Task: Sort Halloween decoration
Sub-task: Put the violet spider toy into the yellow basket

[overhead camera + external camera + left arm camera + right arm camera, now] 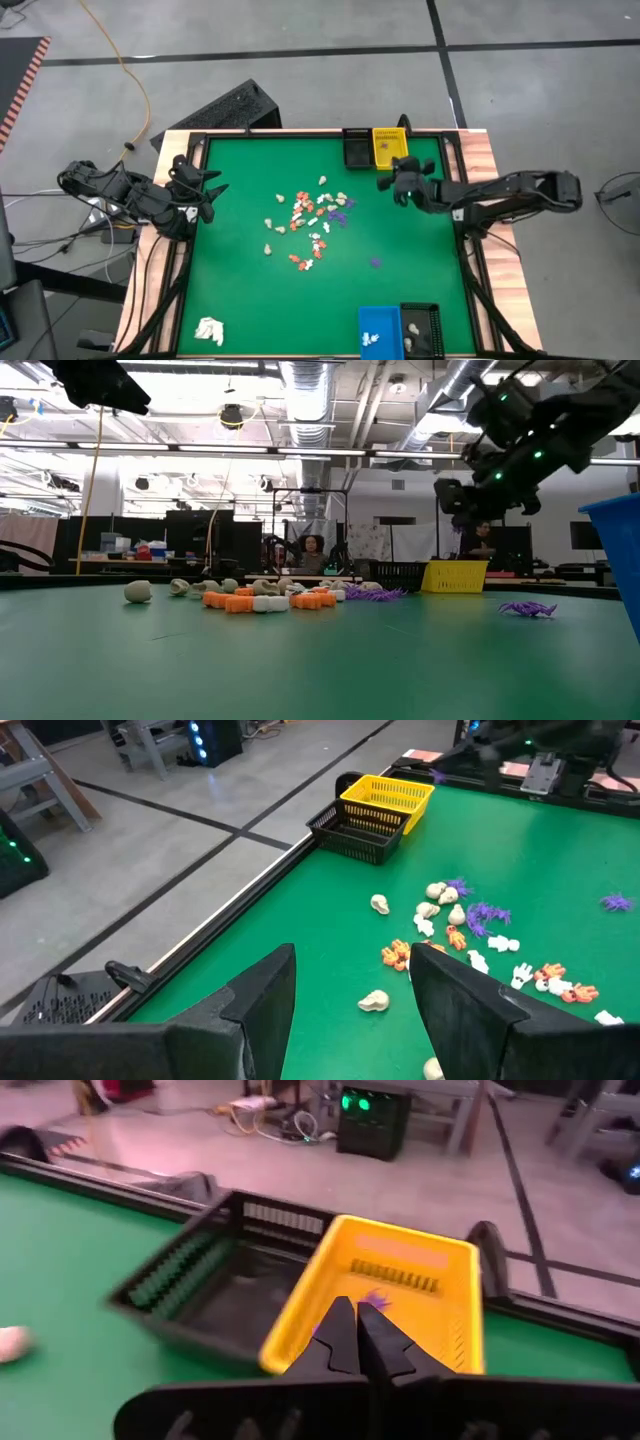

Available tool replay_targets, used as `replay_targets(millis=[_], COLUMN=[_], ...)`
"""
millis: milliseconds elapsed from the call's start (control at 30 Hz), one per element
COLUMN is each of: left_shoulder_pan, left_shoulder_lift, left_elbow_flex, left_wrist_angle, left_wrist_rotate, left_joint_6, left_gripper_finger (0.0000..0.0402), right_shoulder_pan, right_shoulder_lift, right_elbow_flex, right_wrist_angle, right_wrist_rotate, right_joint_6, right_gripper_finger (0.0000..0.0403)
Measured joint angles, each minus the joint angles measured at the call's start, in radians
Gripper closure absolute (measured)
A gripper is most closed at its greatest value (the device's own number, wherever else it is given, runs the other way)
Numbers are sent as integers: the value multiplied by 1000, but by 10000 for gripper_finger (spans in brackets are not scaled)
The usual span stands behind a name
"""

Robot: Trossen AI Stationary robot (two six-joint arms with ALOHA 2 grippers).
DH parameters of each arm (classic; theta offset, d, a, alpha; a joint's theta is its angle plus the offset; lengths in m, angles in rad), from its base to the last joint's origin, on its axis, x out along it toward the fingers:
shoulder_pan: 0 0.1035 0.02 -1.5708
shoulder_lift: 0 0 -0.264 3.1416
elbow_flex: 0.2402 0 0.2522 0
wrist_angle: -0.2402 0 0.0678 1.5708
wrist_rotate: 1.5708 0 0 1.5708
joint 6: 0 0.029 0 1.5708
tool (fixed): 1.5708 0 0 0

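Note:
The Halloween decoration pieces [310, 215], orange, white, cream and purple, lie scattered on the middle of the green table; they also show in the left wrist view [470, 935]. One purple piece [375, 262] lies apart, nearer the front. My right gripper [388, 182] hovers over the yellow basket [390, 147] at the far edge, shut on a small purple piece [375, 1298]. My left gripper [207, 190] waits open over the table's left side, holding nothing. My right gripper pinches a small purple piece at its fingertips [352, 1320]; only a purple bit [376, 1297] sticks out past them. The fingers slant slightly downward toward the far edge. The piece is lifted clear, over the yellow basket.
A black basket [356, 148] stands left of the yellow one. At the front edge are a blue bin [380, 328] and another black basket [422, 330]. A white wadded lump [209, 330] lies at the front left. A raised rim [190, 230] frames the table.

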Motion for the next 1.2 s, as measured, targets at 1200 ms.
replay_targets(millis=[1200], left_shoulder_pan=[0], left_shoulder_lift=[0], left_elbow_flex=[0], left_wrist_angle=[-4], left_wrist_rotate=[27], left_joint_6=[-3], left_gripper_finger=[213], right_shoulder_pan=[112], right_shoulder_lift=[201], right_elbow_flex=[-6], right_wrist_angle=[136], right_wrist_rotate=[-322], right_joint_6=[-93], right_gripper_finger=[261])
